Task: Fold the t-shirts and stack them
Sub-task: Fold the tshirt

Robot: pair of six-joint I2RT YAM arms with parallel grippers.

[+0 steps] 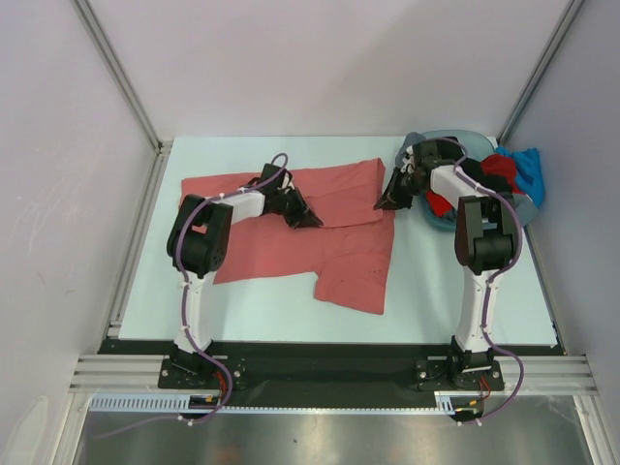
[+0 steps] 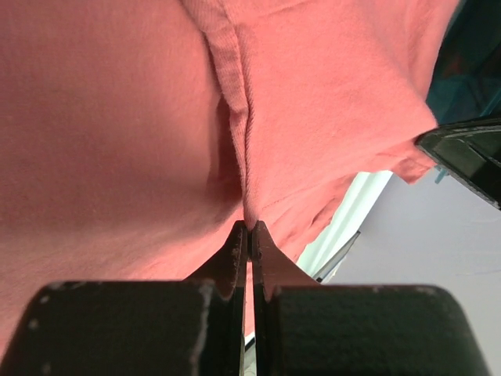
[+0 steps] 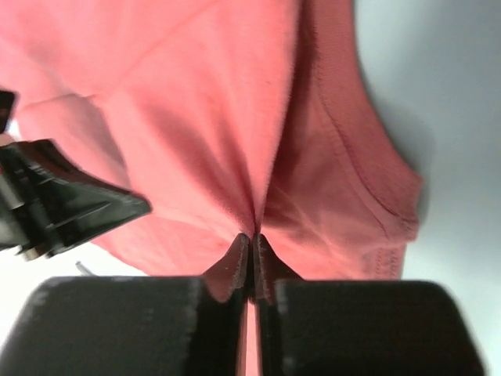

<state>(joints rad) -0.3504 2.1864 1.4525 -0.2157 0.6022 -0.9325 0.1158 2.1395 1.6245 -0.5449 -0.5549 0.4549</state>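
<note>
Left tool (image 2: 250, 228) pinches the salmon-red t-shirt (image 1: 351, 260); right tool (image 3: 252, 237) too — seemingly its sleeve.

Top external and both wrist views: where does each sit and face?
Top external: above and behind the bases, looking down at the table, left arm, right arm, salmon t-shirt and basin.
Left wrist: on that arm, looking along the left gripper, shut on the salmon t-shirt.
Right wrist: same over the right gripper, also shut on it.
Shared: the shirt; each wrist view also shows the other gripper.
</note>
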